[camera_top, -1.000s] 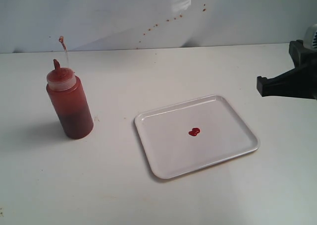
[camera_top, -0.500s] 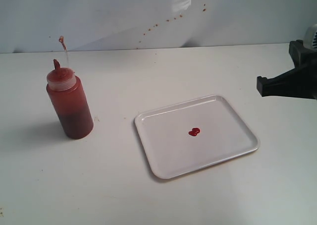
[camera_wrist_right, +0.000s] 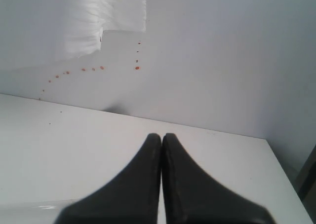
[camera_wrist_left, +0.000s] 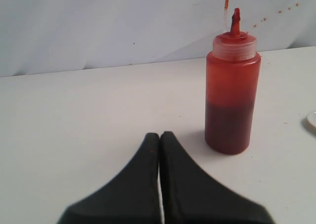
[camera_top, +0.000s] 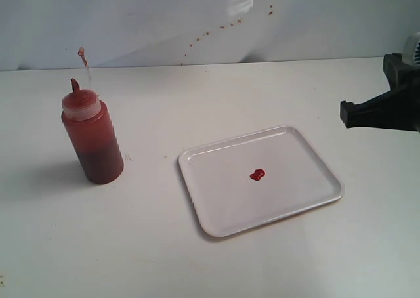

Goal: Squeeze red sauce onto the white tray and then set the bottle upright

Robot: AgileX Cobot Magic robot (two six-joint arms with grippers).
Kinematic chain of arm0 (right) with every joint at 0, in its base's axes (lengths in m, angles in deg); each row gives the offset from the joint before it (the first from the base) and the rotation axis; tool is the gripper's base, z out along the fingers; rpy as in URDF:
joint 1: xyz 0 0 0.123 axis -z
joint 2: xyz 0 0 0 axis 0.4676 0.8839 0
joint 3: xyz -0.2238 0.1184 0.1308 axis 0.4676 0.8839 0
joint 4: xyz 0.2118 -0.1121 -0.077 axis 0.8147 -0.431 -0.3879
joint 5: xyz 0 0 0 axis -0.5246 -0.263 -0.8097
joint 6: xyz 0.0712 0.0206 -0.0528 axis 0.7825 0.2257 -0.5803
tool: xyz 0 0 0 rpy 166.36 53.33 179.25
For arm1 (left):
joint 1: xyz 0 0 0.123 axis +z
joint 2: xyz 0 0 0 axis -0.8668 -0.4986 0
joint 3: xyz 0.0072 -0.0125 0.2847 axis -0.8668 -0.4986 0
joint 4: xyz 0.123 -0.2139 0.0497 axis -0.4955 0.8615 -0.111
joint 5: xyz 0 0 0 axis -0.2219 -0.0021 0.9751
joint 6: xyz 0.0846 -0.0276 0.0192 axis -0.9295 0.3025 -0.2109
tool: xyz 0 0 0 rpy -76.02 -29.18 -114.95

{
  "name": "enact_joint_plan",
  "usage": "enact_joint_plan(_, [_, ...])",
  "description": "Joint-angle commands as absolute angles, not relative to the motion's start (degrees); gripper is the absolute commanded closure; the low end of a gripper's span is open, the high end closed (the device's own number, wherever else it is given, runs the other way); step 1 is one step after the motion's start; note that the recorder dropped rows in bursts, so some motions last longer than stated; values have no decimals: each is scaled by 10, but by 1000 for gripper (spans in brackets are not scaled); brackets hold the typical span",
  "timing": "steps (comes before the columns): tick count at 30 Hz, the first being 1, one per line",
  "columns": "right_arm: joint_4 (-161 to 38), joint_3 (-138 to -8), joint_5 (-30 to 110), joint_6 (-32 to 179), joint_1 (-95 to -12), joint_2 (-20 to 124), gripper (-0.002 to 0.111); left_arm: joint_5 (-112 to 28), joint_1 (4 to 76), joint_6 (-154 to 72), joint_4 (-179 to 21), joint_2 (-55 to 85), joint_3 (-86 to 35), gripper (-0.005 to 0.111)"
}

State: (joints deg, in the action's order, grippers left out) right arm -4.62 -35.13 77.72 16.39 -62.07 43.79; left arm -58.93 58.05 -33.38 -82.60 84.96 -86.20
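The bottle (camera_top: 92, 137) stands upright on the table at the left, translucent with red sauce inside, its red nozzle up and its tethered tip cap raised above it. In the left wrist view the bottle (camera_wrist_left: 232, 88) stands apart from my left gripper (camera_wrist_left: 160, 136), which is shut and empty. The white tray (camera_top: 295, 153) lies flat right of centre, and the red sauce (camera_top: 257, 175) sits as a small two-drop blob near its middle. My right gripper (camera_top: 346, 113) hangs at the right edge; its wrist view shows the gripper (camera_wrist_right: 161, 136) shut and empty.
The white back wall carries a line of tiny red specks (camera_top: 216, 29). A sliver of the tray's rim (camera_wrist_left: 311, 121) shows at the edge of the left wrist view. The table's far right corner (camera_wrist_right: 264, 141) appears in the right wrist view.
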Motion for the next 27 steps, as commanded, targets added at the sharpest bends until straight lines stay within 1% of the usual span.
enact_joint_plan(1, [-45, -348, 783, 166, -617, 434, 108, -583, 578, -327, -822, 851, -865, 107])
enact_joint_plan(11, [-45, -348, 786, 155, -621, 430, 108, -583, 578, -327, -822, 851, -865, 107])
enact_joint_plan(15, [-49, -348, 760, 151, -603, 351, 108, -583, 578, -327, -823, 851, -865, 107])
enact_joint_plan(18, [-69, -348, 666, 151, -550, 254, 108, -583, 578, -327, -823, 851, -865, 107])
enact_joint_plan(22, [-193, -348, 528, 150, -442, 122, 108, -583, 578, -327, -823, 851, -865, 107])
enact_joint_plan(27, [-282, -348, 444, 139, -363, 22, 108, -583, 578, -327, -823, 851, -865, 107])
